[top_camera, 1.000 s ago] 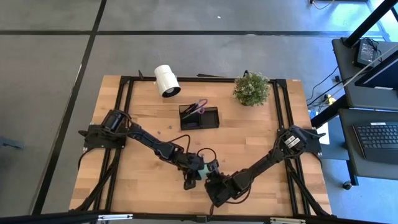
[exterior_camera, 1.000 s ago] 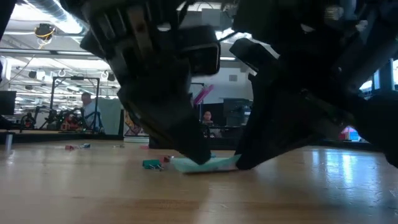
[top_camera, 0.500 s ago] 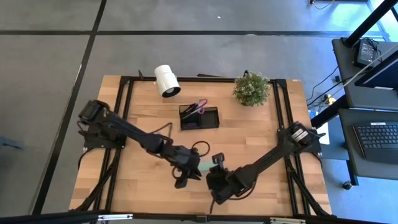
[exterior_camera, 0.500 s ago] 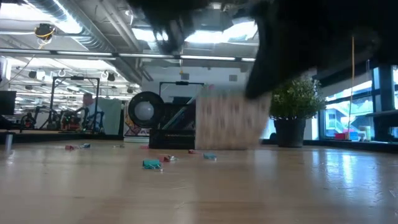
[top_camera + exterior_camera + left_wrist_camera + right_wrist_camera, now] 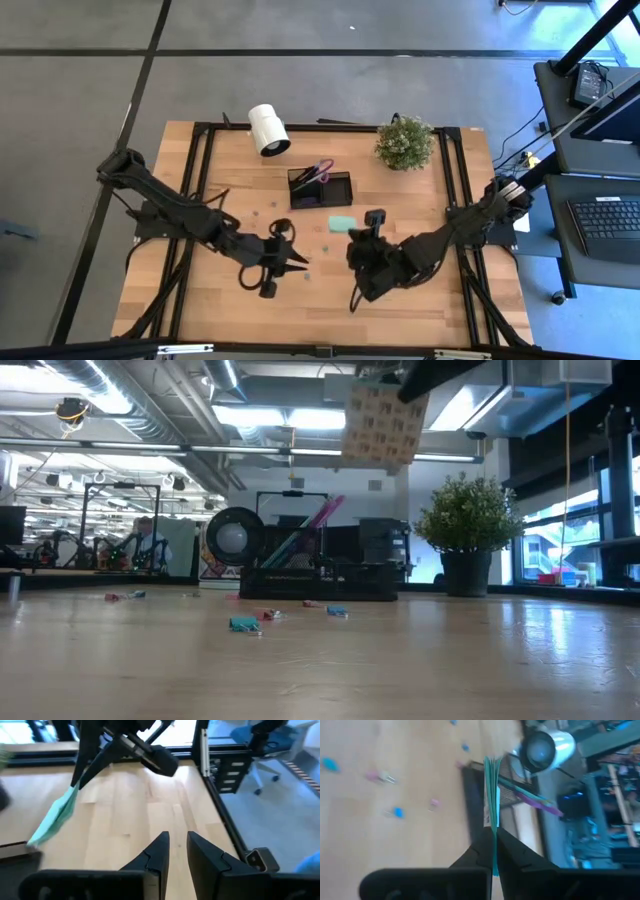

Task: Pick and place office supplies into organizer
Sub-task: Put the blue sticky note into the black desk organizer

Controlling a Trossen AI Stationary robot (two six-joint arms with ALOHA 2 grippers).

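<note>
While the organizer (image 5: 320,188) holds scissors (image 5: 318,171), your sticky pad (image 5: 342,223) hangs lifted.
Right gripper (image 5: 492,840), clamped on the pad's edge, sits short of the organizer; left gripper (image 5: 175,845) slightly parted, empty.

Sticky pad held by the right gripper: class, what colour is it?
Mint green. The sticky pad shows best in the right wrist view, clamped in the right gripper.

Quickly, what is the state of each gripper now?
Left gripper: slightly open, holding nothing.
Right gripper: shut on the mint-green sticky pad, lifted above the table.
</note>
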